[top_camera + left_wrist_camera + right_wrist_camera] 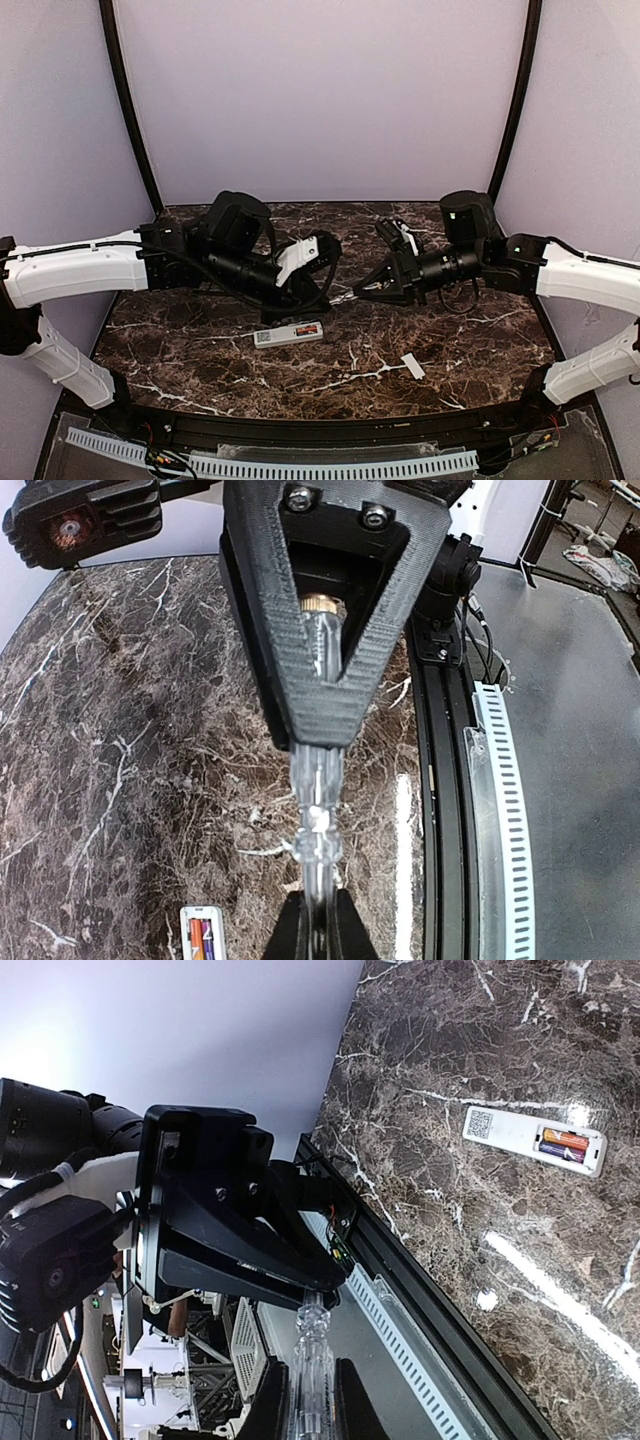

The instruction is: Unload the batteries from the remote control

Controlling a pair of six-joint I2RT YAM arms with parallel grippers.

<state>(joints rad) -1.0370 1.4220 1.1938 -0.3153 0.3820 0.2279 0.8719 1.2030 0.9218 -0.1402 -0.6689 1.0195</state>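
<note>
Flat on the dark brown, white-veined marble tabletop point(180, 350), back side up: slim white rectangular plastic remote control point(288, 334), at 6 o'clock from the table's middle in the overhead view, long axis running 9 to 3. Seated in the open recess at its 3 o'clock end: two small thin cylindrical batteries point(308, 329), orange-red with dark parts, side by side. Square printed code at the 9 o'clock end. Only one end of the remote in the left wrist view, cut off by the bottom edge at 7 o'clock.

Small flat white rectangular cover piece point(412, 366) at 4 o'clock from the remote, well apart, lying aslant.

Left pincer point(318, 850): black fingers closed on a clear plastic object, apart from the remote. Right pincer point(312, 1360): black fingers around the same clear object. Pointed at each other above the table, at about 2 o'clock from the remote. The clear object spans from one pincer's tips to the other's in the left wrist view. Fingertips hard to make out from overhead, lost against black housings and veined stone.

Along the near edge: black metal rail point(330, 428) and white slotted plastic strip point(300, 467), both partly hidden behind the arm bases
</note>
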